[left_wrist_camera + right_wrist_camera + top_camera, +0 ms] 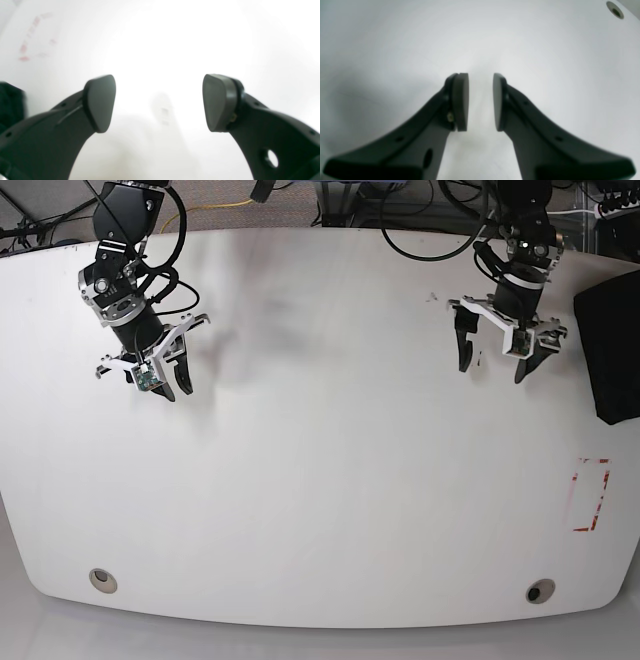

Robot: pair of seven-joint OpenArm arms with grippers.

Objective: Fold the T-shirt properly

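**Hovering clear, shirt parked at the rim**

Lying folded into a compact black block at the far edge of the tabletop, on the left-arm side, partly cut off by the frame: T-shirt. Judged already folded and set aside, out of the working middle. Only a dark sliver of it visible at the border of the left wrist view.

Hanging just beside the shirt, not touching it: left claw, spread wide and released, nothing between the pads. Held well apart on the opposite side: right claw, narrowed to a slim gap yet gripping nothing, bare white surface showing through.

Plenty of open room across the centre. Little margin past the shirt, though, with the rim close. Red outline marked near that same edge, unoccupied. Two round holes near the front rim.
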